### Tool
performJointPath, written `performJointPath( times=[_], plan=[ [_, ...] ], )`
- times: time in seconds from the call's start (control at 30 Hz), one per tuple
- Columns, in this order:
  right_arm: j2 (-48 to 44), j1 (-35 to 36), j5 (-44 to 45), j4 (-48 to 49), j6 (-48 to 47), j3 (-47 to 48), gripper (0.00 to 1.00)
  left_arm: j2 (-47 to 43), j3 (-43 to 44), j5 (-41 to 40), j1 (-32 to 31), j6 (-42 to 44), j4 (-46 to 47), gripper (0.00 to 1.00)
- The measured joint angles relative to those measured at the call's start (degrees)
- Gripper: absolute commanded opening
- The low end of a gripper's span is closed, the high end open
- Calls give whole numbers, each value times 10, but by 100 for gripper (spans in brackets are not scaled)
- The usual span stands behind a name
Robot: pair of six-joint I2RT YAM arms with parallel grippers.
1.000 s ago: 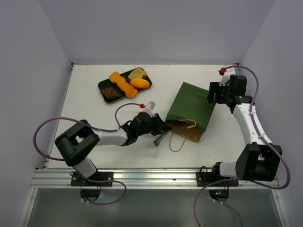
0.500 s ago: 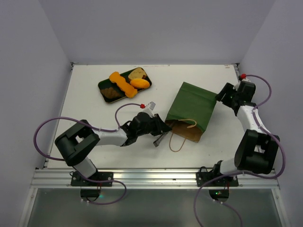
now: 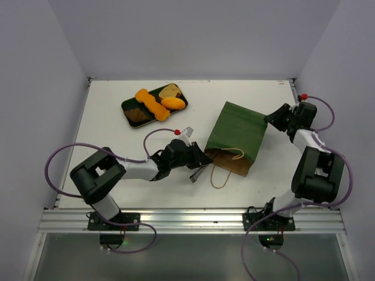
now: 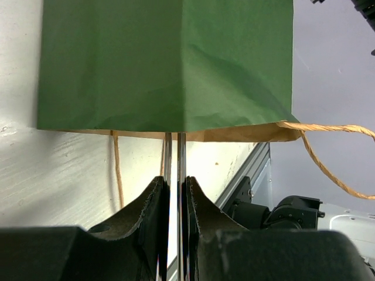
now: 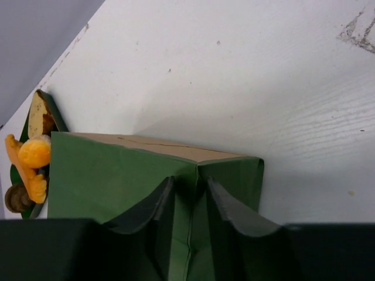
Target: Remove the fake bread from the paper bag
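Observation:
The paper bag [image 3: 237,136] lies flat on the table, dark green, its brown mouth and string handles [image 3: 225,170] facing the near edge. My left gripper [image 3: 199,162] is at the mouth's left corner, shut on thin metal tongs [image 4: 181,153] that point at the bag's open edge [image 4: 176,133]. My right gripper [image 3: 270,120] is on the bag's far right corner, its jaws closing over a fold of the bag [image 5: 190,222]. Fake bread lies on a dark green tray [image 3: 130,105]: an orange twist [image 3: 151,104], an orange roll [image 3: 173,103], a brown slice [image 3: 170,91]. The bag's brown inside shows at the mouth.
The tray stands at the back left of the white table [image 3: 117,146]. It also shows in the right wrist view with the roll [image 5: 34,153] and slice [image 5: 38,115]. Grey walls close three sides. A metal rail [image 3: 187,218] runs along the near edge.
My right arm has swung its wrist out to the right and settled lower, while its gripper stays at the bag's far corner. The left arm and the bag have hardly moved.

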Motion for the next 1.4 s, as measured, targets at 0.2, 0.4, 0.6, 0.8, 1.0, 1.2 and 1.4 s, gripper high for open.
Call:
performJointPath(
  times=[0.2,0.4,0.6,0.8,1.0,1.2,1.4],
  plan=[
    [4,-20,-27,22,19,-5,1,9,0,4,0,-1,3,2],
    [-1,-29,-46,25,29,-9,0,22,0,6,0,-2,7,2],
    [-26,-31,-59,25,50,-19,0,47,0,15,0,-2,13,2],
    [-59,-33,-73,25,79,-21,0,51,1,22,0,-2,13,2],
    [-83,-34,-80,27,102,-21,0,55,8,26,0,-2,13,2],
    [-96,-34,-90,27,113,-23,0,58,14,26,0,-2,13,2],
    [-101,-33,-96,27,113,-30,0,73,22,32,0,-2,12,2]
  ],
)
